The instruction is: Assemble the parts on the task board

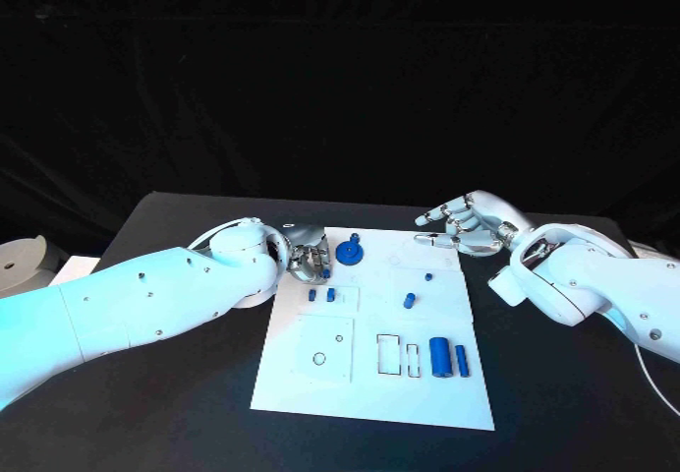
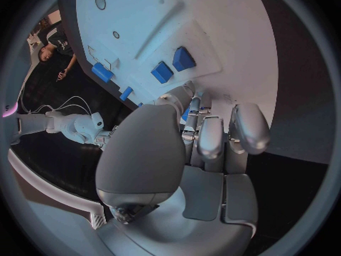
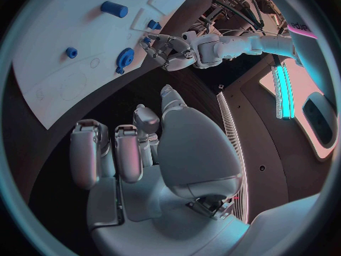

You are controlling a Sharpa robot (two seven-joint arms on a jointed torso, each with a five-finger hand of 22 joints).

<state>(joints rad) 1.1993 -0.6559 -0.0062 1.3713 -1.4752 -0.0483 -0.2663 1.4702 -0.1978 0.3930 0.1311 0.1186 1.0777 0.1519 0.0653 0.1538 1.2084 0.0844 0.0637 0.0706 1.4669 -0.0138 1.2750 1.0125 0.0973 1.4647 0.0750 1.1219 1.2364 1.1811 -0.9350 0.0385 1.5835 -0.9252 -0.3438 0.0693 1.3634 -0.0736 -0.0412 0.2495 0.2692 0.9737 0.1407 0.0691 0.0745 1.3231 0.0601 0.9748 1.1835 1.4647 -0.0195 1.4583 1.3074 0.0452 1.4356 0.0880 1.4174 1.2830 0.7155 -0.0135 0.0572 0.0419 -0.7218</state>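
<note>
White task board (image 1: 371, 393) on black table (image 1: 170, 413), dark backdrop, left hand (image 1: 308, 258) empty, fingers curled, right hand (image 1: 468, 224) likewise

1. The task board (image 1: 371, 388) looks matt white, smooth.
2. The parts (image 1: 449, 357) look like smooth blue plastic.
3. The left hand (image 1: 308, 260) and right hand (image 1: 468, 223) shine like polished silver metal.
4. The bench (image 1: 156, 423) is matt black.

**Around the board**

You have the black surface (image 1: 170, 403) under everything, reaching out on every side of the work area. Behind it you see a black cloth backdrop (image 1: 340, 98) hanging in folds across the whole far side. At the near left, just off the surface's edge, you can make out a pale round object (image 1: 22, 258) with a small dark hole in it.
</note>
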